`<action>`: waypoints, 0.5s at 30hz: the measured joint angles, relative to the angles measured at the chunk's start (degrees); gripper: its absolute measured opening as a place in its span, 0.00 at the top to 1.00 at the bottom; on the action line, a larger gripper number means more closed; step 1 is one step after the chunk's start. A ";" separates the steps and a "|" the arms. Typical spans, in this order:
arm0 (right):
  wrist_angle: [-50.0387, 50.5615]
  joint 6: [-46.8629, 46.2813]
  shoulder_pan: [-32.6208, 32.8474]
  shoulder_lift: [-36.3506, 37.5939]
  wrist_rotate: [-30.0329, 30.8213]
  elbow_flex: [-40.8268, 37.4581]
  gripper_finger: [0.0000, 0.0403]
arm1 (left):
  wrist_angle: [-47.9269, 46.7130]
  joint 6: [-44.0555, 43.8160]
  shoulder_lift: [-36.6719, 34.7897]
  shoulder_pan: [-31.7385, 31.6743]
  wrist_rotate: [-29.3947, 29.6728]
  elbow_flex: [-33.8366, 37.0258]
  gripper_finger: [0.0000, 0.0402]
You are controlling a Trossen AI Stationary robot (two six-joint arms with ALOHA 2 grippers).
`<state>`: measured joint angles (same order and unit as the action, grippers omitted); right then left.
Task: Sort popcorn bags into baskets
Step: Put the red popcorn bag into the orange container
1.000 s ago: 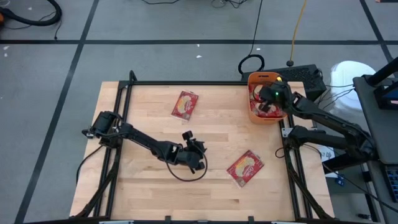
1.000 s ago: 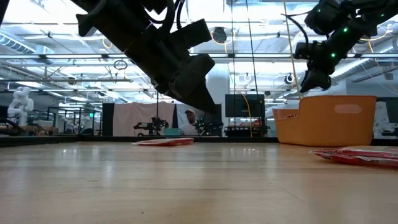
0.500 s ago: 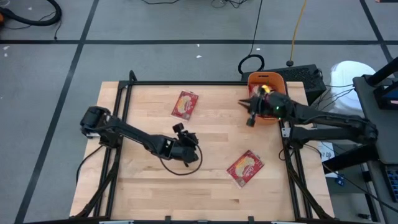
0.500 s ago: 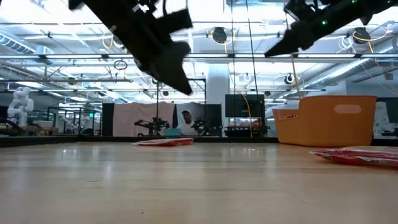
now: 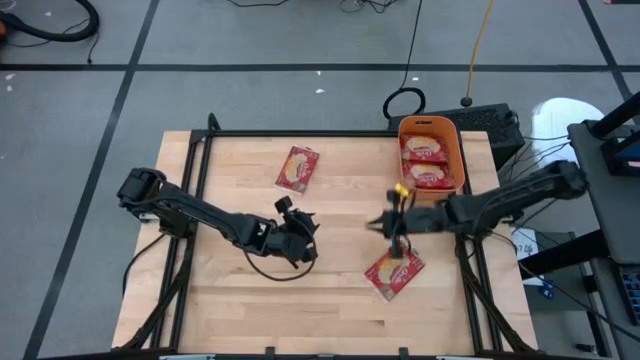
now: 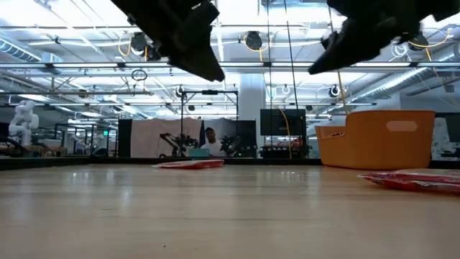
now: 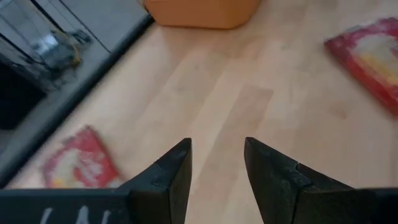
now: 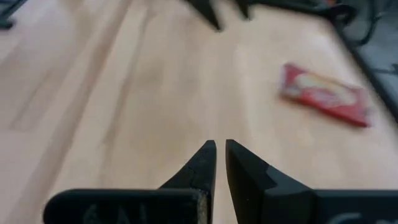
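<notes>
Two red popcorn bags [image 5: 425, 148] [image 5: 432, 176] lie flat inside the orange basket [image 5: 457, 150] at the table's far right. A third bag [image 5: 298, 168] lies flat at the far middle, and another [image 5: 394, 271] lies near the right edge. My left gripper [image 5: 300, 240] [image 7: 217, 146] hovers open above the table's middle, holding nothing. My right gripper [image 5: 385, 225] [image 8: 220, 144] is shut and empty. It hovers just beyond the near-right bag and points toward the table's left.
A black frame [image 5: 300, 133] runs round the wooden tabletop. In the low view the basket [image 6: 377, 137] stands at the right with a bag [image 6: 413, 180] before it. Bare wood lies between the two grippers and along the near edge. A person shows far behind the table.
My right gripper has left the basket and swung toward the table's middle and near side, turning to point left. Both bags in the basket now show uncovered. My left gripper has risen and drawn back a little toward the left, staying open.
</notes>
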<state>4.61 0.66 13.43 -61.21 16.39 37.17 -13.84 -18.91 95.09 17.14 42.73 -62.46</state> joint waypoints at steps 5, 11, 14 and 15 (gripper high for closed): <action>-0.11 -6.59 10.59 -6.34 7.02 -0.01 0.93 | 4.99 -3.16 1.17 1.29 -2.46 -0.04 0.62; 0.32 -18.09 22.53 -11.02 10.69 -0.01 0.93 | 15.26 -2.86 2.21 5.13 -4.16 0.00 0.62; 1.22 -25.93 28.34 -12.76 11.63 1.02 0.93 | 20.34 0.14 2.36 7.84 -4.25 0.00 0.62; 2.15 -28.22 30.16 -13.36 12.41 1.31 0.93 | 21.72 0.85 2.36 8.69 -4.23 0.00 0.62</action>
<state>6.76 -27.56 43.59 -74.58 28.79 38.47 7.87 -18.06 97.45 25.83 38.50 -62.46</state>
